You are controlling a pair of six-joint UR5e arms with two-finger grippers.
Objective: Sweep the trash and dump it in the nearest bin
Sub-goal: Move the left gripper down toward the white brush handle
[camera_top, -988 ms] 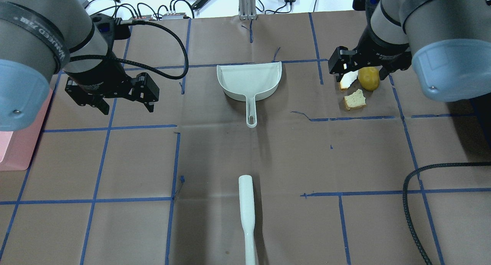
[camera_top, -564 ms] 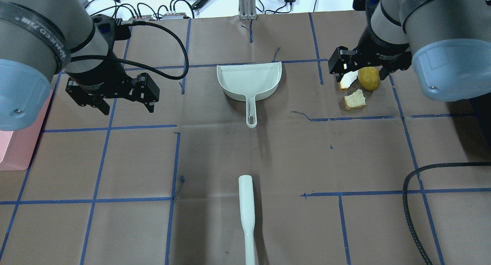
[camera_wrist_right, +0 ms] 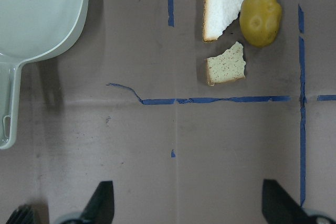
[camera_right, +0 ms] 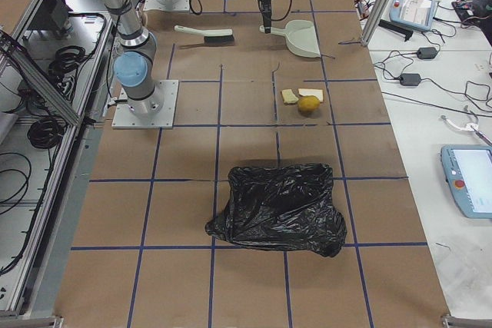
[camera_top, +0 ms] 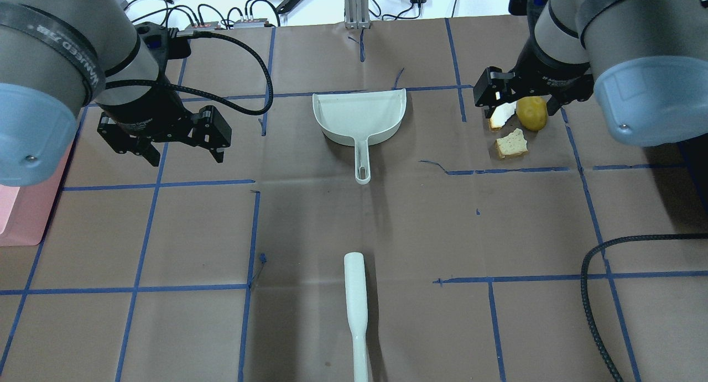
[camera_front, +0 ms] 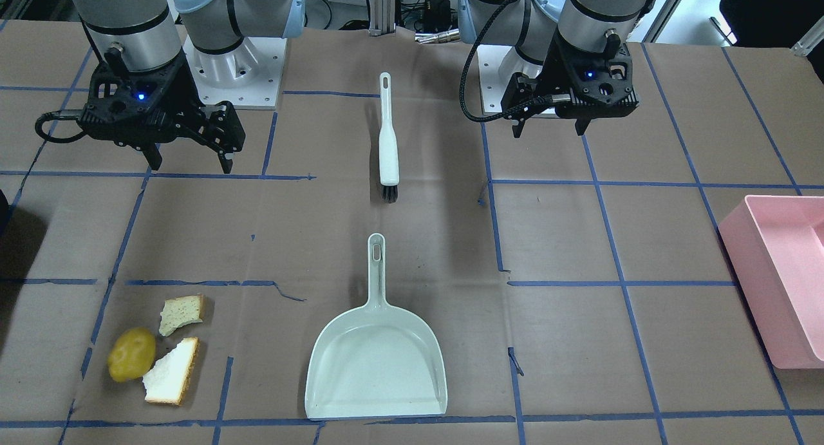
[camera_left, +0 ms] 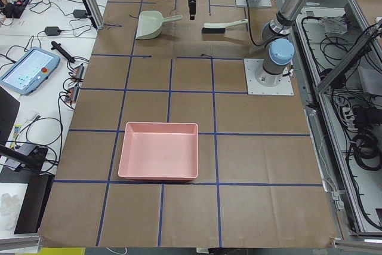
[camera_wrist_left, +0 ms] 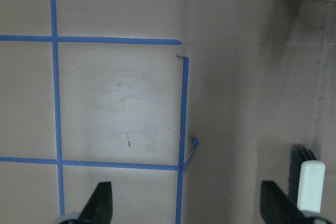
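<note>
Two torn bread pieces [camera_front: 181, 313] [camera_front: 172, 372] and a yellow-brown potato [camera_front: 131, 354] lie together on the brown table. They also show in the right wrist view, the bread [camera_wrist_right: 221, 9] [camera_wrist_right: 226, 64] beside the potato [camera_wrist_right: 260, 18]. A pale green dustpan [camera_front: 376, 364] lies mid-table, and a white brush [camera_front: 387, 145] lies nearer the robot's base. My right gripper [camera_front: 190, 167] is open and empty, raised above the table short of the trash. My left gripper [camera_front: 550, 132] is open and empty, raised beside the brush.
A pink bin [camera_front: 782, 277] stands at the table's left end. A bin lined with a black bag [camera_right: 280, 209] stands at the right end, nearer the trash. Blue tape lines grid the table. A black cable [camera_top: 594, 293] hangs at the near right.
My left gripper has not moved. The right gripper, the trash, the dustpan and the brush have not moved.
</note>
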